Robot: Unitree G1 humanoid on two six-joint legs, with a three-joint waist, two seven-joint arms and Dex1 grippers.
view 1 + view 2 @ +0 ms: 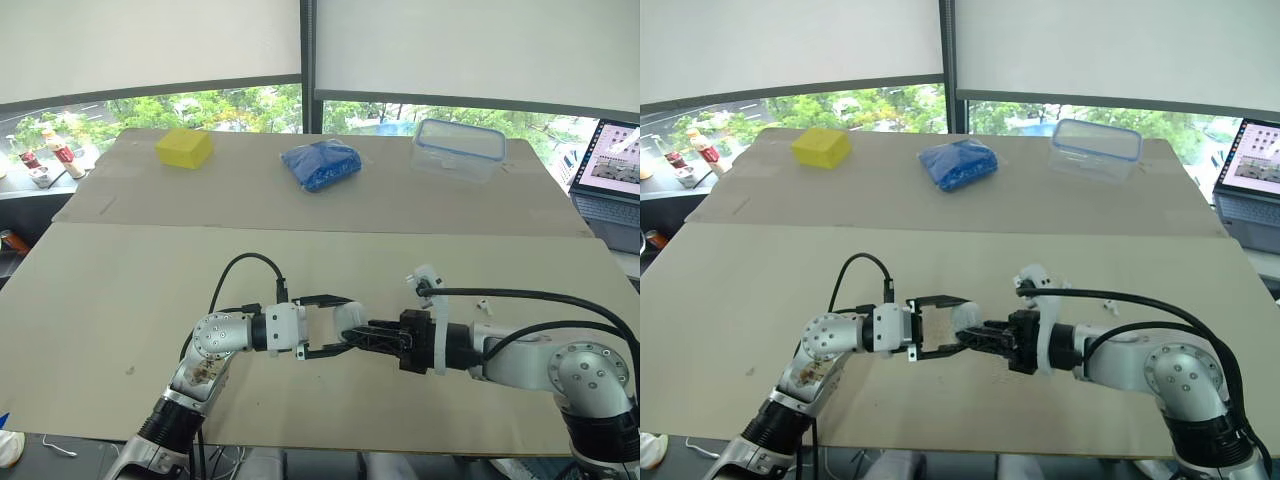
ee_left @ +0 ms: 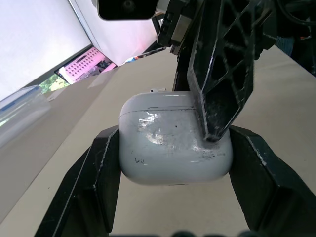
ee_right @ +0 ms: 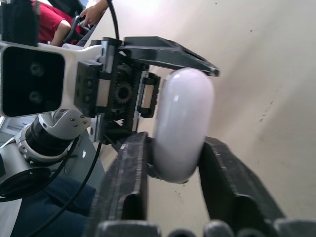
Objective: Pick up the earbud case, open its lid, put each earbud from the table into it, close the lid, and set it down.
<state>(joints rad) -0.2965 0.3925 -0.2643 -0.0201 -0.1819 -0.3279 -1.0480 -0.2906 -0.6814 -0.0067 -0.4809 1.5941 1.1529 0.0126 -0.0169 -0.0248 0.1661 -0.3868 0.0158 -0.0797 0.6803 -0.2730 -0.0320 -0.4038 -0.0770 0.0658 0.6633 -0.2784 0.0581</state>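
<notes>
Left claw clasping earbud case, right claw too

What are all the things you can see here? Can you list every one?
earbud case: one, white, lid shut, held between both end effectors
earbud: one I can make out, white, on the table by the right arm
block: one, yellow, far left of the table
bag: one, blue, far middle
box: one, clear with a blue-rimmed lid, far right
laptop: one, open, off the table's right edge
table: one, beige
person: one, red sleeve, behind the left arm
left end effector: one, black, closed on the case
right end effector: one, black, closed on the case
</notes>
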